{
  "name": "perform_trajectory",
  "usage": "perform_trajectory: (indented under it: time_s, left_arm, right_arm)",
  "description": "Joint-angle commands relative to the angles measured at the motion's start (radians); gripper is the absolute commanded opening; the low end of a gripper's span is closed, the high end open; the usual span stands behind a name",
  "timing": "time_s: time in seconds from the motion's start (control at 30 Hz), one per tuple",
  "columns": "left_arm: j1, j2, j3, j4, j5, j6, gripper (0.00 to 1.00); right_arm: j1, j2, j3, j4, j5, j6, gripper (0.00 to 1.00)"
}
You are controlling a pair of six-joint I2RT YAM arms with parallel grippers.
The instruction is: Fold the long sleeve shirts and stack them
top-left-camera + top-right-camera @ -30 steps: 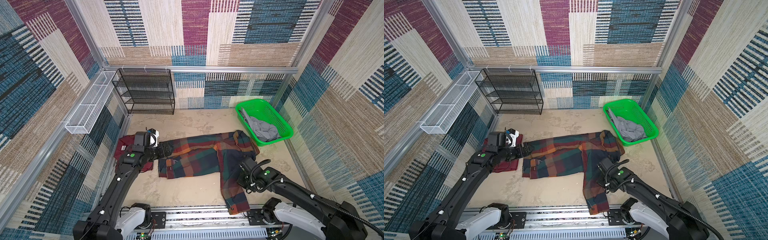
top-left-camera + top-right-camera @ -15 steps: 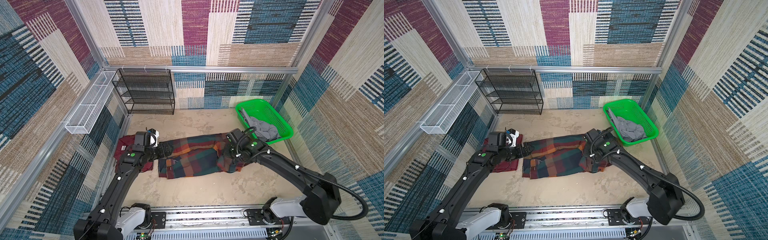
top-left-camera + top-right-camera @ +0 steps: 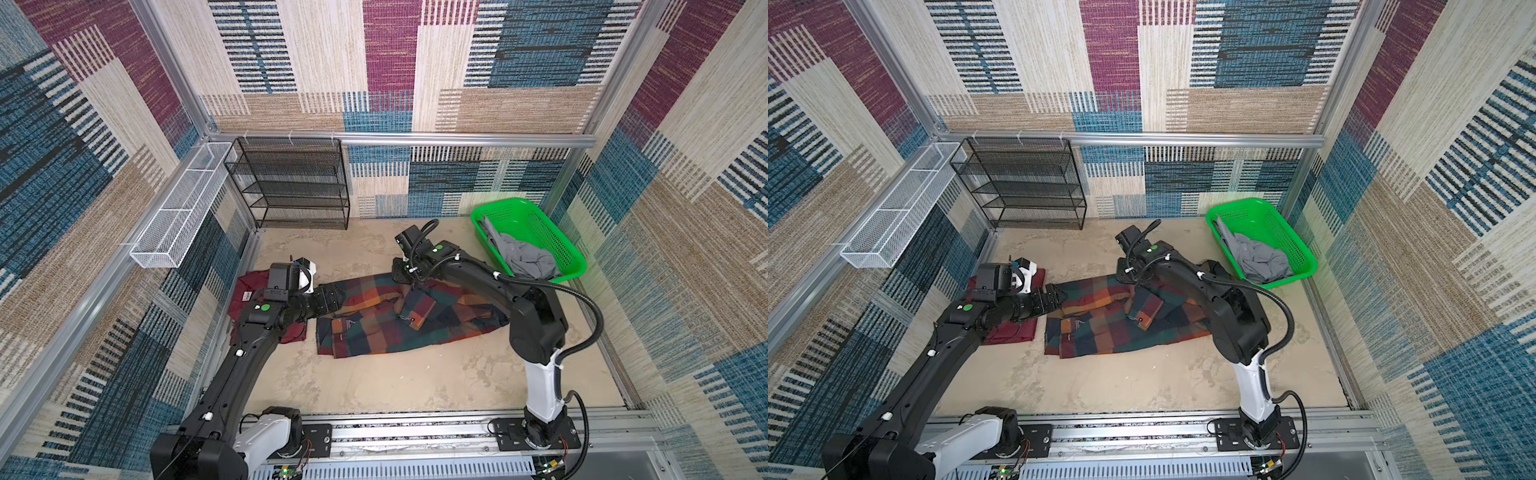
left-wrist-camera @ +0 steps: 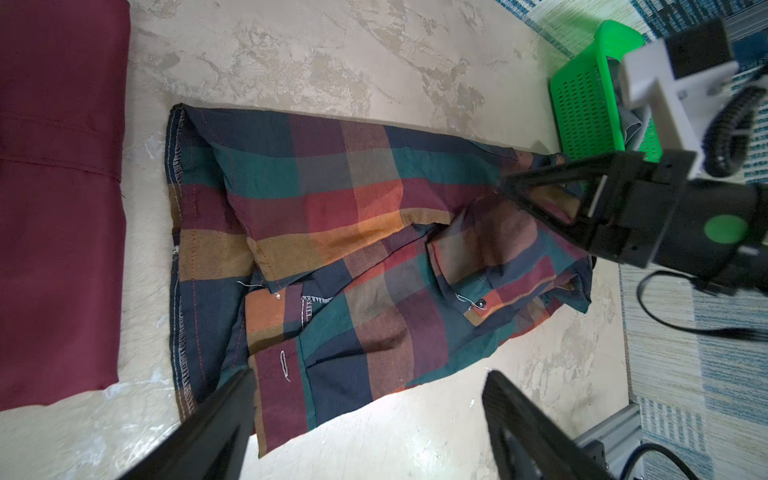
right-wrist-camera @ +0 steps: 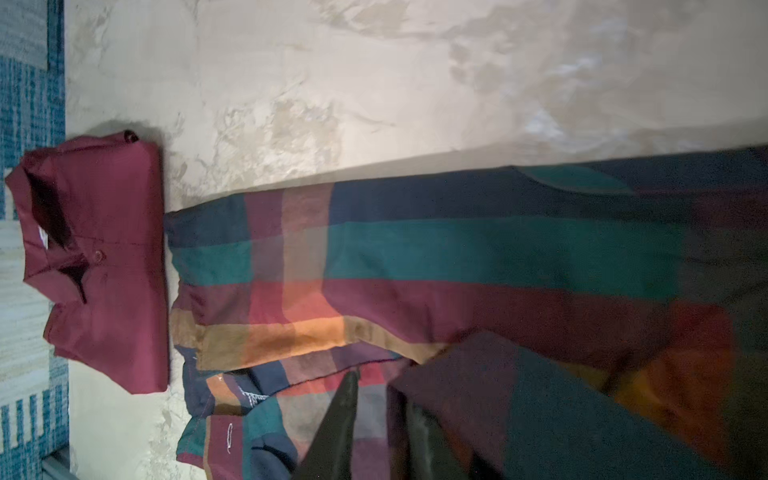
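Note:
The plaid shirt lies flat mid-floor, one sleeve folded across its body. My right gripper is low over the shirt's far edge. Its jaws are narrowly open, and the folded sleeve cloth rests against one finger. My left gripper hovers wide open at the plaid shirt's left end, holding nothing. The maroon shirt lies folded at the left, partly under my left arm. The grey shirt is crumpled in the green basket.
A black wire shelf stands against the back wall. A white wire tray hangs on the left wall. Both arm bases sit on the metal rail along the front edge. Bare floor lies between the plaid shirt and that rail.
My right arm swung from the near right up to the shirt's far edge, carrying the long sleeve across the body. Its jaws have parted slightly. My left arm stayed still.

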Motion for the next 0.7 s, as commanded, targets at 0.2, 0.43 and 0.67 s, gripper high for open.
perform_trajectory:
  time_s: [0.2,0.43,0.67]
  left_arm:
    - [0.006,0.016,-0.018,0.045,0.133,0.037,0.89]
    - [0.004,0.047,-0.031,0.092,0.279,0.038,0.89]
    - [-0.039,0.091,-0.023,0.140,0.411,0.041,0.92]
  right_arm:
    - [0.043,0.165,0.175,-0.093,-0.023,-0.073,0.48]
    - [0.042,0.033,0.013,-0.029,0.025,-0.071,0.53]
    - [0.030,-0.114,-0.126,0.027,0.007,-0.054,0.64]
